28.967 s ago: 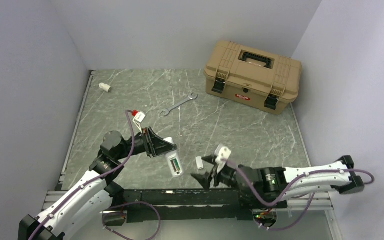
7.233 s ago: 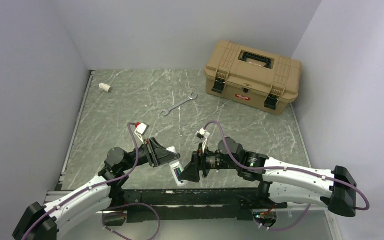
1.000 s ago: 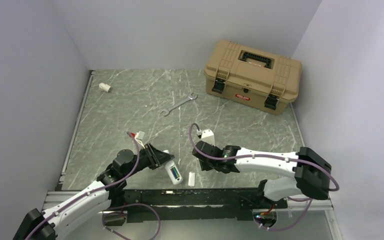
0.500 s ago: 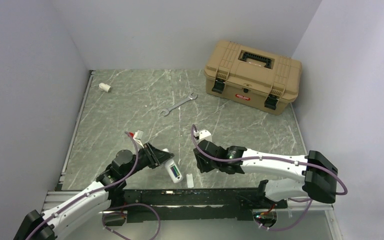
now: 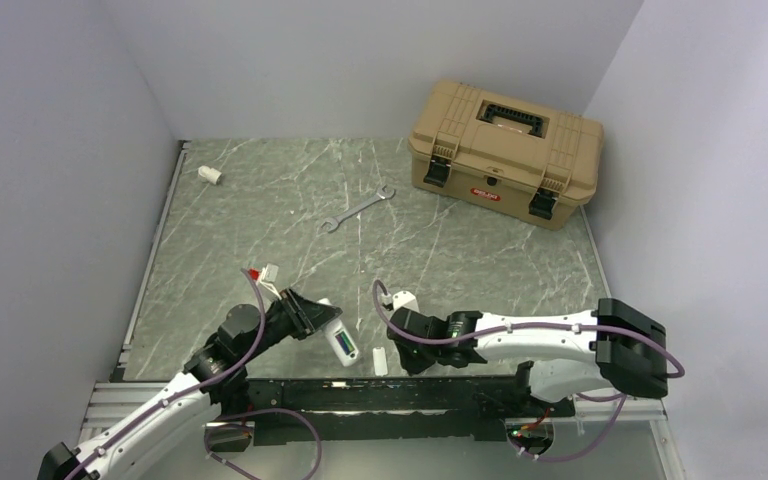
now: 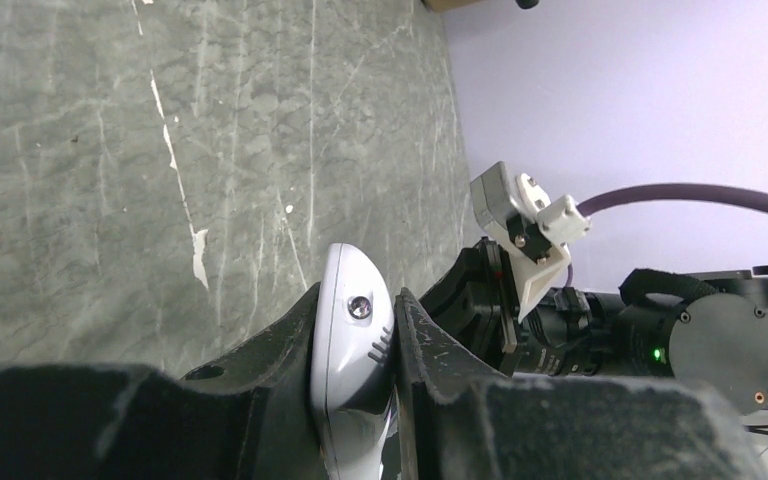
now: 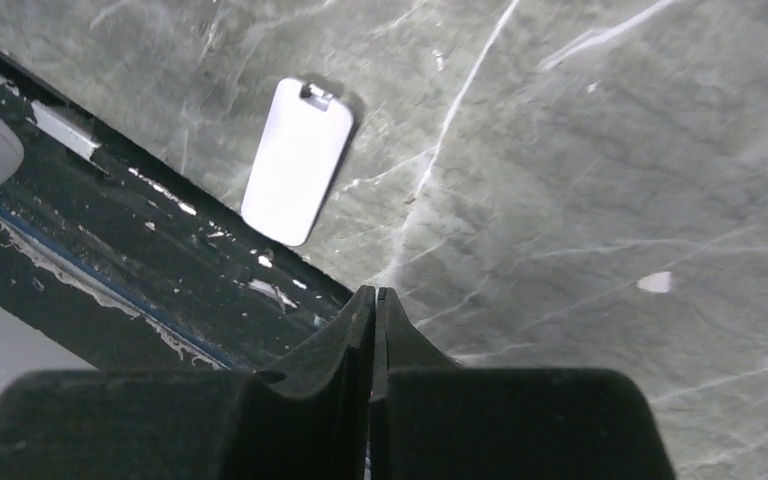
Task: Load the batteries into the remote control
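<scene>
Left jaws grasp the remote control point(image 6: 352, 330); right jaws, clenched empty, should open squarely over the loose white tab point(image 7: 296, 160).

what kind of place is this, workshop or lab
Probably a robot lab test cell: plain walls box in a marbled tabletop, a left arm and right arm stand at its near edge, and a tan toolbox and wrench lie on it.
</scene>
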Controlling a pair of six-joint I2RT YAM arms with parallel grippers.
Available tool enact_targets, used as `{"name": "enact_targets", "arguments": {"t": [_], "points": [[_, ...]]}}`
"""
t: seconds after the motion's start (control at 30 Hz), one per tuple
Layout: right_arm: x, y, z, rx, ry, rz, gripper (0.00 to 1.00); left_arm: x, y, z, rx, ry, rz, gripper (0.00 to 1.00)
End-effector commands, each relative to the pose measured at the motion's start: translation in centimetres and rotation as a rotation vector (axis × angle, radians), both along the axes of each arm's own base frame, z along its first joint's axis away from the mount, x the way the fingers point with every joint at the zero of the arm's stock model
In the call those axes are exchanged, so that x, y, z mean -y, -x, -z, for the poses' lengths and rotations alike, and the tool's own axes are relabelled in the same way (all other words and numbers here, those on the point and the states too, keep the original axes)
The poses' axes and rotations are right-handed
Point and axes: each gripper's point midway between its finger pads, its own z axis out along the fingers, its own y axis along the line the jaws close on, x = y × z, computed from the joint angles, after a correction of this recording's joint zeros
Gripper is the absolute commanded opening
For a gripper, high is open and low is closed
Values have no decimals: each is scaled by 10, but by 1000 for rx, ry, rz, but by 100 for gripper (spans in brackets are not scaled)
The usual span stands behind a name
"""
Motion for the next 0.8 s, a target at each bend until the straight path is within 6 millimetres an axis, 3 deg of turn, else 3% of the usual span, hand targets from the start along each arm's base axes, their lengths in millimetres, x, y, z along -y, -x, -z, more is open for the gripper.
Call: {"name": "enact_targets", "arguments": {"t": [0.0,0.23,0.77], "points": [[-18,12,1,-46,-53,-5,6,0,-3,-15,37,15,-11,0],[-34,20,13,-83,-63,-44,5,0,-3,-15,32,18,-13,0],[-65,7,18,-54,-39,-82,4,-18,-2,-18,38,-36,-78,0]]}}
